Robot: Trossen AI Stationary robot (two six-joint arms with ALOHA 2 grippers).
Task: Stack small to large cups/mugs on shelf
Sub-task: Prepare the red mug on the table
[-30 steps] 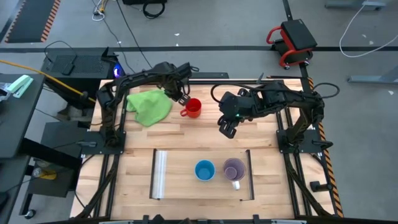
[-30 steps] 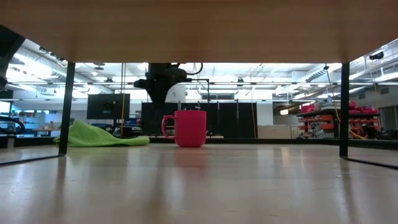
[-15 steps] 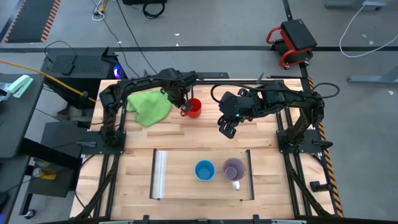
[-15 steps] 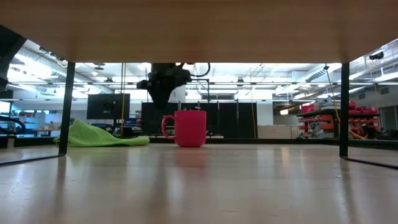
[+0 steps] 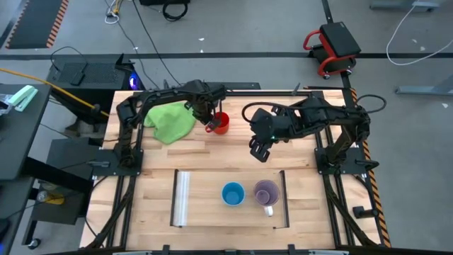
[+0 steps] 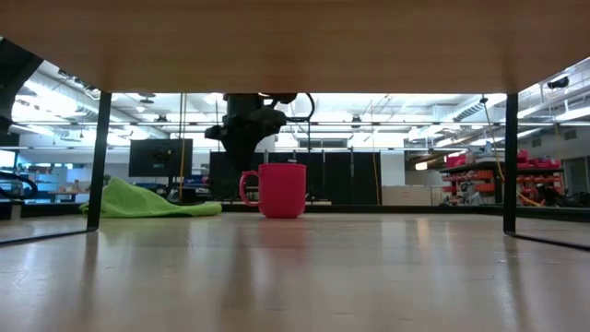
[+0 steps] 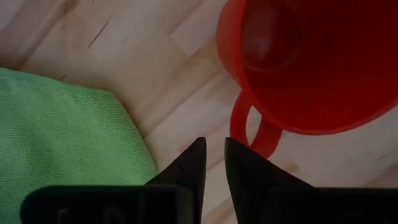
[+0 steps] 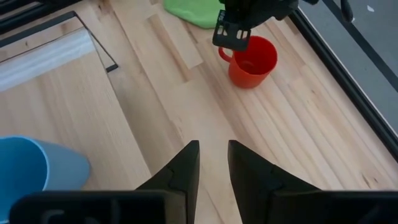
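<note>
High view: three cups/mugs counted. Red mug (image 5: pixel 221 123) alone at the far side of the desk (image 5: pixel 152 184), just beside the one green cloth (image 5: pixel 170 120). Light-blue cup (image 5: pixel 233 193) and purple mug (image 5: pixel 266 193) side by side on the one shelf (image 5: pixel 212 212), well apart from the red mug. Left end effector (image 5: pixel 209 120) right at the red mug's handle, on the cloth side, clearly the nearer of the two arms. Right end effector (image 5: pixel 258 148) hanging between the red mug and the shelf, near neither.

Low view: red mug (image 6: pixel 282 190) upright on the desk, handle toward the green cloth (image 6: pixel 147 200). Left end effector (image 6: pixel 247 155) poised above the handle side of the mug; finger gap not readable from here.

Left wrist view: left end effector (image 7: pixel 213 163) nearly clenched, only a thin slit between the fingers, gripping nothing. Red mug (image 7: pixel 317 62) just ahead, its handle loop close off the fingertips and a little to one side, so probably a short sideways shift plus a wider gap needed before any grasp. Green cloth (image 7: pixel 62 137) just beside the fingers on the other side of the slit.

Right wrist view: right end effector (image 8: pixel 213 163) almost clenched too, empty. Red mug (image 8: pixel 252 62) well ahead with the left end effector (image 8: pixel 231 38) at its handle; light-blue cup (image 8: pixel 37 163) close by at one side
</note>
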